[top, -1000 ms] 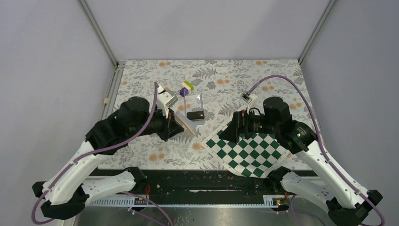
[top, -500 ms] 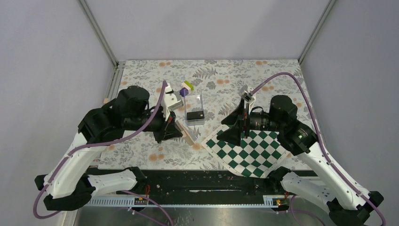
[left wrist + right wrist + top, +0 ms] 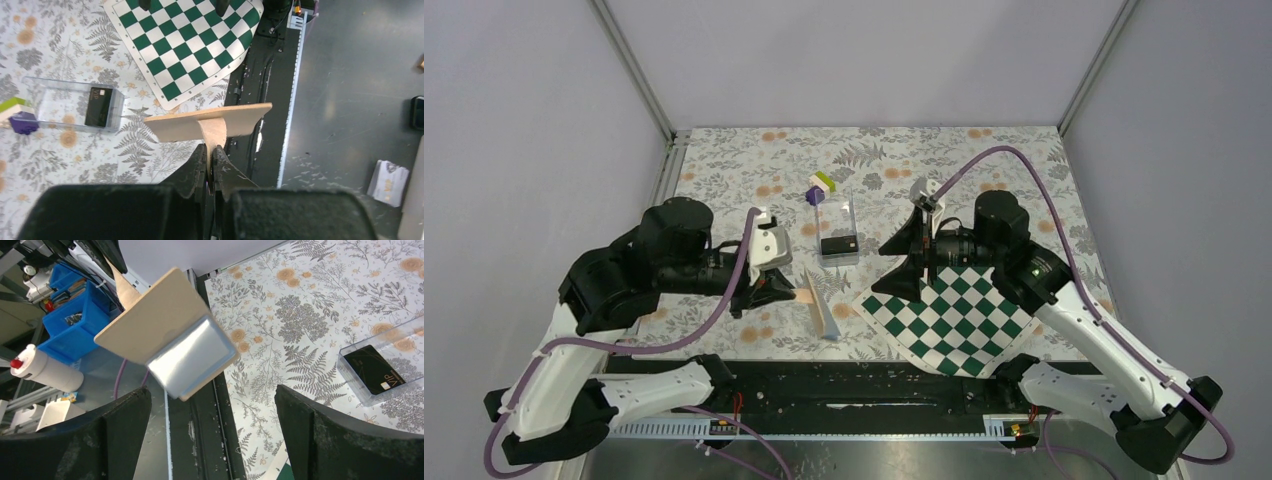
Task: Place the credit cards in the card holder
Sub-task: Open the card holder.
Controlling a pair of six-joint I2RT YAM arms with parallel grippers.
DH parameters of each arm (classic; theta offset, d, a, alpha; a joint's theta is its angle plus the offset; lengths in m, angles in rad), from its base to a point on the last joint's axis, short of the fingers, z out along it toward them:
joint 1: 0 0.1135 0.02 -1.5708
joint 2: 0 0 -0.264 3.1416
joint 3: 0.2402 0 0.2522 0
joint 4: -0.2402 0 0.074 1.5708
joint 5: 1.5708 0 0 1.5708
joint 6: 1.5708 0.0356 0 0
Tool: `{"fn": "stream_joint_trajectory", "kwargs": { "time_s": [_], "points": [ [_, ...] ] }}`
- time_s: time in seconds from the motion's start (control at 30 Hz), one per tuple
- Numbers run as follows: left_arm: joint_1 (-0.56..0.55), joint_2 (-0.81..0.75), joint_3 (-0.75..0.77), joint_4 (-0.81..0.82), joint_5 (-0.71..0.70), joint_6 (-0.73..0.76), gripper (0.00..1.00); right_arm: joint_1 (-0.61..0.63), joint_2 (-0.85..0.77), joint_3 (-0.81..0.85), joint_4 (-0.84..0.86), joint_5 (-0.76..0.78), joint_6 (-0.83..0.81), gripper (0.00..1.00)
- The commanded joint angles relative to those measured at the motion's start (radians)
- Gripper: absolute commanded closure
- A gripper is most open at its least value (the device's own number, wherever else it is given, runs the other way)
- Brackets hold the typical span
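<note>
From my station, the floral tabletop (image 3: 984, 170) fills the cell, with both arms reaching in from the near edge. The left claw (image 3: 790, 293) sits high over the near-left part. The left wrist view shows it clenched, its two fingers pinching the narrow tan strap of the card holder (image 3: 822, 308). The right claw (image 3: 884, 271) hangs released with its fingers spread wide. It is above the far-left corner of the green-white checkerboard (image 3: 959, 320) and faces the card holder across a gap.

The checkerboard lies flat on the near-right part of the tabletop, turned at an angle, and its near corner runs over the black rail.

Beyond the two claws, near the middle of the tabletop, stands a clear plastic case (image 3: 837, 228).

The card holder is gripped only by its strap, close to the near edge of the tabletop and just left of the checkerboard. From the right wrist I see its tan outside and a pale, shiny blue inner panel turned toward that camera. Its lower edge is clear of the tabletop.

One black credit card (image 3: 839, 243) lies flat inside the clear case at its near end, with pale lettering on its face.

Smallest is a purple-green-white block cluster (image 3: 821, 187), just beyond the case on its far-left side.
</note>
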Motion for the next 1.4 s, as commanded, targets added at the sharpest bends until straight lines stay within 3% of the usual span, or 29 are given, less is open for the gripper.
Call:
{"fn": "stream_joint_trajectory", "kwargs": {
  "time_s": [0.0,0.37,0.63,0.8,1.03,1.37],
  "points": [
    [0.000,-0.006,0.000,-0.002,0.003,0.168,1.00,0.008,0.020,0.027,0.047,-0.032,-0.117,0.00],
    [0.000,0.066,-0.027,-0.025,-0.206,0.426,1.00,0.008,0.066,0.006,0.040,0.084,-0.223,0.01],
    [-0.003,0.152,-0.134,-0.059,-0.401,0.578,1.00,0.006,0.083,0.022,-0.031,0.119,-0.285,0.01],
    [-0.010,0.147,-0.139,-0.019,-0.360,0.629,1.00,0.007,0.081,0.000,-0.017,0.032,-0.333,0.00],
    [-0.088,0.155,-0.051,-0.024,-0.314,0.665,1.00,0.010,0.121,-0.030,0.147,-0.143,-0.322,0.04],
    [-0.112,0.172,0.055,-0.009,-0.261,0.533,1.00,0.120,0.173,-0.060,0.372,-0.084,-0.139,0.05]
  ]
}}
